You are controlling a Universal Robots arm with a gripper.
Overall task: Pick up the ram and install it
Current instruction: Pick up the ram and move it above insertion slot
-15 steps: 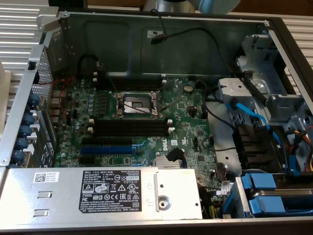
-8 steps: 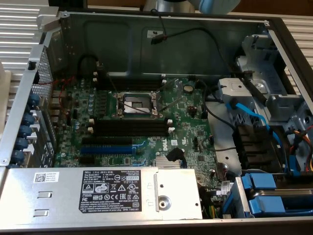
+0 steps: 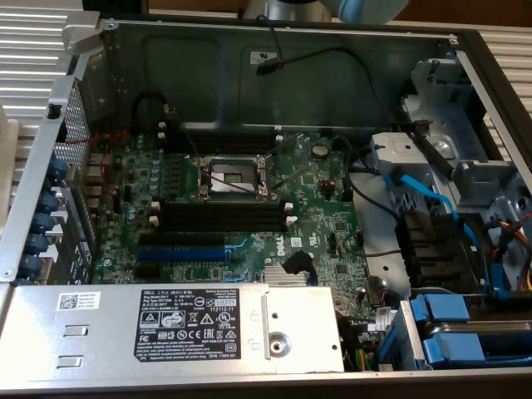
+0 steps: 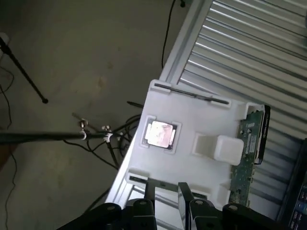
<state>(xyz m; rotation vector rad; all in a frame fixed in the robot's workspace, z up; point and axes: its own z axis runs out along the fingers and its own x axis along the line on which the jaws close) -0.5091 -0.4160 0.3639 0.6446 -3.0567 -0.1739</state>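
The ram [image 4: 247,153] sits in a slot at the side of the tray [image 4: 201,108]; the gripper [image 4: 168,199] hovers near, jaws apart and empty. The stick looks light, stiff, fragile, so it is probably best pinched across its flat faces, mid-length

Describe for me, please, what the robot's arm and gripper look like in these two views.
The gripper is matte black: chunky linkage bars joined at round pivot knuckles, ending in two narrow, flat, dark fingers. In the exterior view, the arm appears as a smooth silver-grey cylindrical segment, with a rounded pale blue joint cap beside it.
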